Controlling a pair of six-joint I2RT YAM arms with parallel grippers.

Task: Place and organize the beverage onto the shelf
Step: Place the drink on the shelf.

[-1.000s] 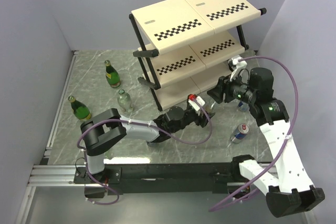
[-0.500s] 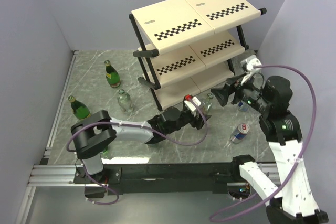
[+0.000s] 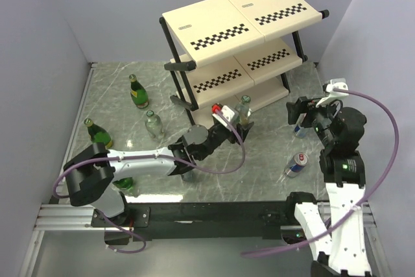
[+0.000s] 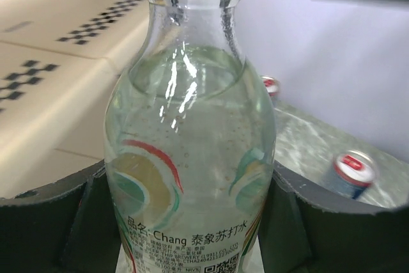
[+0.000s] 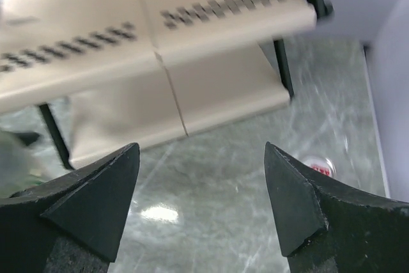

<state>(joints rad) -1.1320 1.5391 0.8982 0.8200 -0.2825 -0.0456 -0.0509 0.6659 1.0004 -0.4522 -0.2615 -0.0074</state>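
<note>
Bottle, clear Chang soda water [image 4: 192,158], pinched in left end effector [image 3: 233,121], just near side of shelf [image 3: 240,24] bottom tier. Right end effector [image 5: 201,202] spread, empty, by cans [image 3: 297,164] at right. Risk: neck clips middle-tier edge going in, bottle tips; smooth glass may slip if grip loose.

The clear bottle [image 4: 192,158] is glossy glass, wet-looking, with a smooth printed label. The shelf [image 3: 214,27] has matt cream panels on black tubing. The table [image 3: 272,154] looks like polished grey marble, catching glare. The can [image 3: 297,164] is shiny metal.
</note>
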